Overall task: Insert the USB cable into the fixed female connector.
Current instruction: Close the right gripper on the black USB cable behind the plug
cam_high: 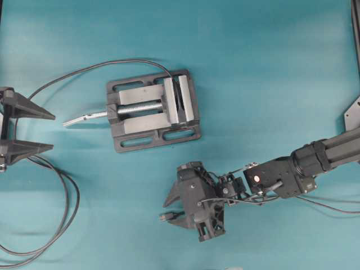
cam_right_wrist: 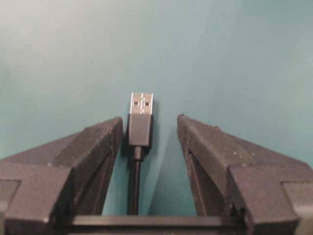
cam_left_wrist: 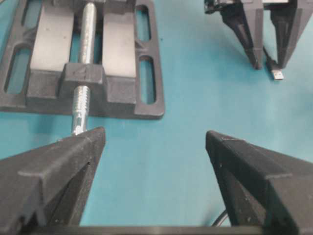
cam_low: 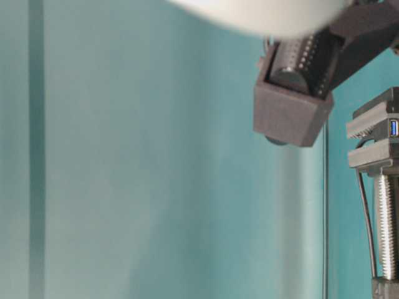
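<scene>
Right claw (cam_right_wrist: 146, 128) open astride the USB cable (cam_right_wrist: 140, 128) plug near the desk's front edge, not yet gripping — pickup step; next close squarely on plug, then carry to socket (cam_low: 393, 128) in vise (cam_high: 153, 110).

One vise (cam_high: 152, 109), two cables: USB cable (cam_right_wrist: 139, 128), looped black cable (cam_high: 62, 194); two tools.

The bench (cam_high: 270, 67) is covered in a smooth, matt teal sheet. The vise (cam_high: 152, 109) looks like dull grey cast metal with brighter machined jaw faces and a shiny threaded silver screw (cam_left_wrist: 88, 29). The USB cable (cam_right_wrist: 140, 128) has a matt black plastic plug body with a bright metal tip. The right gripper (cam_right_wrist: 146, 134) fingers (cam_right_wrist: 210, 147) are rough, grainy matt black plastic, like the left gripper (cam_left_wrist: 155, 147)
</scene>
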{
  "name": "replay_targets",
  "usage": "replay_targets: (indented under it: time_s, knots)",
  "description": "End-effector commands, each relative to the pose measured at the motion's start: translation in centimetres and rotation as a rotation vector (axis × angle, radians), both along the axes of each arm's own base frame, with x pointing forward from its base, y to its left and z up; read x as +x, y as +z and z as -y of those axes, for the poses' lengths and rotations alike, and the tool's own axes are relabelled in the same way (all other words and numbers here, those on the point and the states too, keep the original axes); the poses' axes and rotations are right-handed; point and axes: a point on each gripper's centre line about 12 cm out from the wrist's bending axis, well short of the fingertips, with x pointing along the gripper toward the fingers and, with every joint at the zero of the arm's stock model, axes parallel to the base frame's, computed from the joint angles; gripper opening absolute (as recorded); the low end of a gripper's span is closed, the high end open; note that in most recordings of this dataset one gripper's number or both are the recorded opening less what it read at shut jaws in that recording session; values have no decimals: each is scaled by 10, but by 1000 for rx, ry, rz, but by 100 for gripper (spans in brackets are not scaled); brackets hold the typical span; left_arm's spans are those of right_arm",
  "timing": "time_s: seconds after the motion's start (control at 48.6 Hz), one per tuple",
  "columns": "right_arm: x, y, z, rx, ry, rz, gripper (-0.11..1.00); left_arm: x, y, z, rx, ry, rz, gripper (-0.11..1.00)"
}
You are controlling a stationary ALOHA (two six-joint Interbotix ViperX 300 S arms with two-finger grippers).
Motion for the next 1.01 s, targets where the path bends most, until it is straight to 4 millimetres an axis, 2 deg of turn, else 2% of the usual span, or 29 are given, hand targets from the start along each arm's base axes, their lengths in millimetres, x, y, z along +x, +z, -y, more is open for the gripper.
replay_targets:
  time_s: [0.0,0.185,0.411,0.555,0.782,0.987]
  knots:
    - [1,6,-5,9,1,-1,58,2,4,0,-17,11,12,97]
    - [-4,2,-11,22,0,-40,54,2,4,-1,-19,11,12,97]
    - [-12,-3,-12,29,-1,-62,44,2,4,0,-19,11,13,97]
    - [-19,-4,-11,28,0,-73,43,2,4,0,-20,12,13,97]
    - [-21,-3,-15,31,8,-68,42,3,5,0,-20,12,15,97]
    - [-22,-2,-20,32,24,-55,33,3,5,0,-20,12,15,97]
